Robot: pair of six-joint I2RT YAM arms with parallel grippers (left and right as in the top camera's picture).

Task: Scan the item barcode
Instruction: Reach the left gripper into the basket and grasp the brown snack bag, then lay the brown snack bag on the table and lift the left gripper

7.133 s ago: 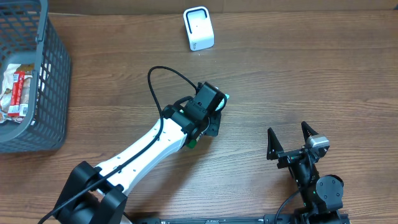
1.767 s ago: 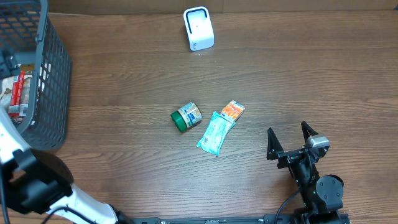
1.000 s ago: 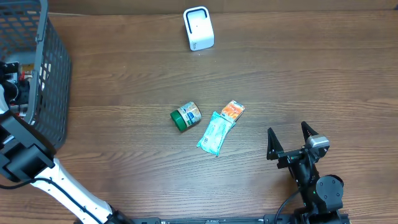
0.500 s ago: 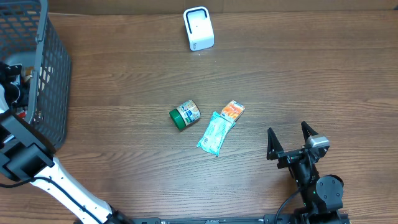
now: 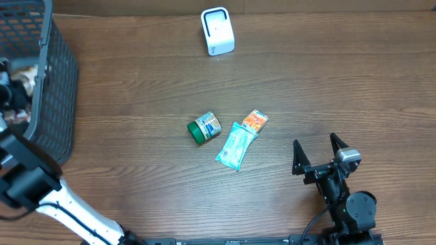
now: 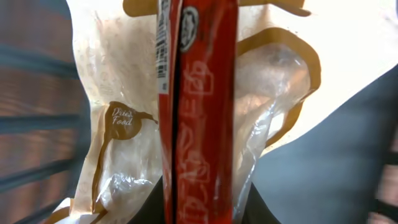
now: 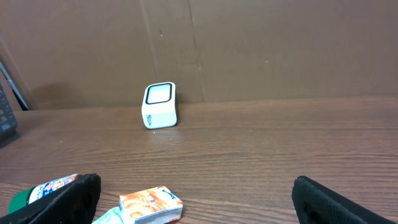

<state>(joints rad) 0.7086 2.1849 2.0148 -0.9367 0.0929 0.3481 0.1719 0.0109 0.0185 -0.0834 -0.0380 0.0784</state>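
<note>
Left pincer (image 5: 12, 92): closed on a red packet (image 6: 202, 124), gripped at the packet's lower end. In the left wrist view the packet stands lengthwise up the frame, with a barcode strip along its left edge. A clear bag with tan print (image 6: 118, 143) lies directly behind it. The left arm extends from the near counter edge up the left side and reaches into the grey basket (image 5: 58, 88), where the packet is located. Right pincer (image 5: 315, 143): jaws fully spread, holding nothing, arm folded low at the near right of the counter (image 5: 340, 82). Mid-counter lie a green-lidded jar (image 5: 204, 127), a teal pouch (image 5: 236, 145) and an orange packet (image 5: 254, 120). The white scanner (image 5: 217, 30) stands at the far edge.
</note>
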